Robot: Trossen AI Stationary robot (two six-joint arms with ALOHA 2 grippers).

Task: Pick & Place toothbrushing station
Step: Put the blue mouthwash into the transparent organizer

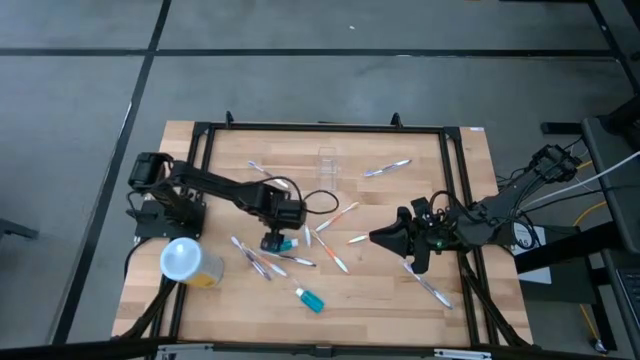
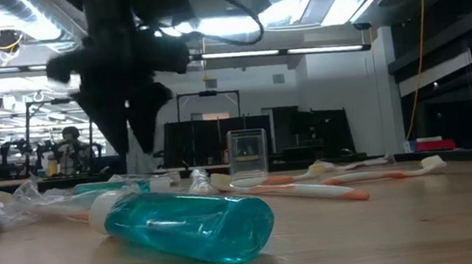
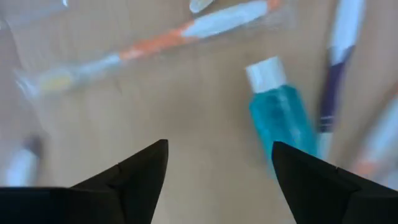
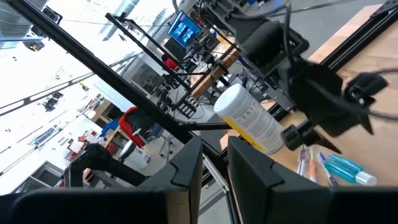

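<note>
Left gripper (image 1: 272,240) hovers mid-table over small teal bottle (image 1: 284,244) and scattered toothbrushes (image 1: 337,215), fingers spread wide, empty. Toothbrushing station (image 1: 327,163) stands upright near far edge, well apart. Judgement: redirect to cup, straddle wall, close gently. Right gripper (image 1: 383,237) waits at right, fingers narrow, empty. Low view alone shows station (image 2: 248,157) upright; right wrist view shows yellow tub (image 4: 249,118).

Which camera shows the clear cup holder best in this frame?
The low view: the clear cup holder stands upright, walls outlined against the room. The high view shows only a faint outline at the table's far side. Neither wrist view shows it.
</note>
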